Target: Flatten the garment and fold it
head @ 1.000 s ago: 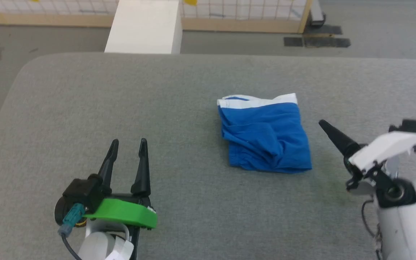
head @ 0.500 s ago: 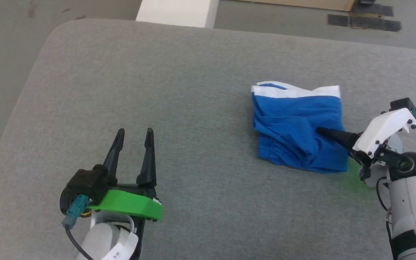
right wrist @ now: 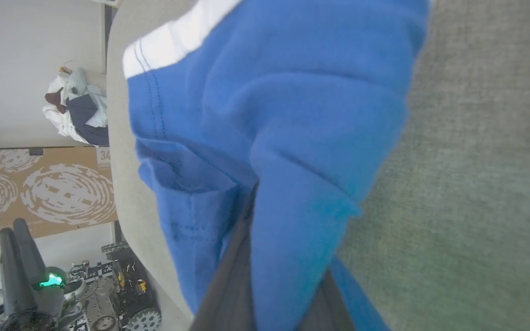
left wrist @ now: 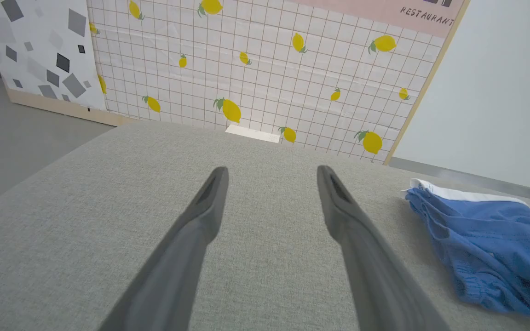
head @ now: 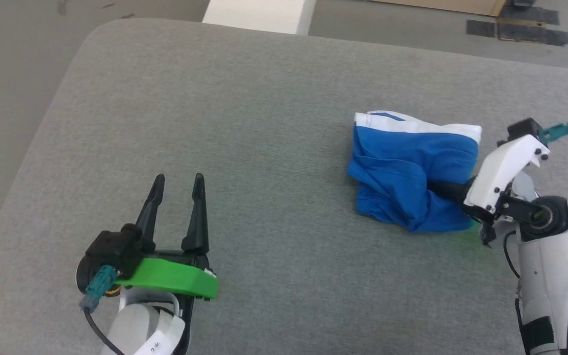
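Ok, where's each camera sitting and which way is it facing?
Head view: on the head, looking down at the table and garment; left gripper and right gripper show.
Left wrist view: looks along the open left fingers across the table toward a lemon-print wall.
Right wrist view: close on the garment, cloth between its fingers.
Shared: all three see the garment.

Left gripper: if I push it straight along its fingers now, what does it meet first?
Nothing close: the left gripper points across the grey table, with the garment well off to its right. The way looks free to the far edge, with the fingers well above the table.
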Robot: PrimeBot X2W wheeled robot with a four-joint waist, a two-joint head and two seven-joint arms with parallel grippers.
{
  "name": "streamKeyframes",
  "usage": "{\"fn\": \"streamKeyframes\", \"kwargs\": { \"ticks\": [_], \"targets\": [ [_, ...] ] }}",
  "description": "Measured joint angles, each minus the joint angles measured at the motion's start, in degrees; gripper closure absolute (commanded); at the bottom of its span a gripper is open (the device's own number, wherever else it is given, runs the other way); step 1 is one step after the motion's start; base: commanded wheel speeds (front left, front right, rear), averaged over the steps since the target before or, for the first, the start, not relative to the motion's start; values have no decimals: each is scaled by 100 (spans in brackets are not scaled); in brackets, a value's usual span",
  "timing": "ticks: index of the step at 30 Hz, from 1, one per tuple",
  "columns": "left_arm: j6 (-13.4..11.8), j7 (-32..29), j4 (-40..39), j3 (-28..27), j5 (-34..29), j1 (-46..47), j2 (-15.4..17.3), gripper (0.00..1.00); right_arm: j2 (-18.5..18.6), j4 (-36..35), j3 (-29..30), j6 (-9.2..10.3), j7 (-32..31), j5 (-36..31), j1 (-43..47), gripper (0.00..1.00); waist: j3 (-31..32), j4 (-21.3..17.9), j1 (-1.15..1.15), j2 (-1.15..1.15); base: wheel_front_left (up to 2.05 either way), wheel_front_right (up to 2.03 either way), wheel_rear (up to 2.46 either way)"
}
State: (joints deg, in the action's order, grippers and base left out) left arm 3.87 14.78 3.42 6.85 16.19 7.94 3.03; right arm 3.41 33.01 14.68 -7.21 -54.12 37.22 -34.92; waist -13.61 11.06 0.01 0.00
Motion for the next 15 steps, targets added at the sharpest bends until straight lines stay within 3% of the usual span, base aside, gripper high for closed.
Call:
{"fn": "streamKeyframes", "kwargs": {
  "ticks": [8, 15],
  "targets": [
    [21, 0, -34, -176, -114, -66, -2, 0, 55, -961, -1151, 0, -341, -385, 56, 100, 37, -544, 0, 0, 0, 0, 0],
    [131, 0, -78, -260, -380, 8, -2, 0, 845, -1594, -2668, -1, -487, -1042, -75, 100, -12, -1303, 0, 0, 0, 0, 0]
  ]
}}
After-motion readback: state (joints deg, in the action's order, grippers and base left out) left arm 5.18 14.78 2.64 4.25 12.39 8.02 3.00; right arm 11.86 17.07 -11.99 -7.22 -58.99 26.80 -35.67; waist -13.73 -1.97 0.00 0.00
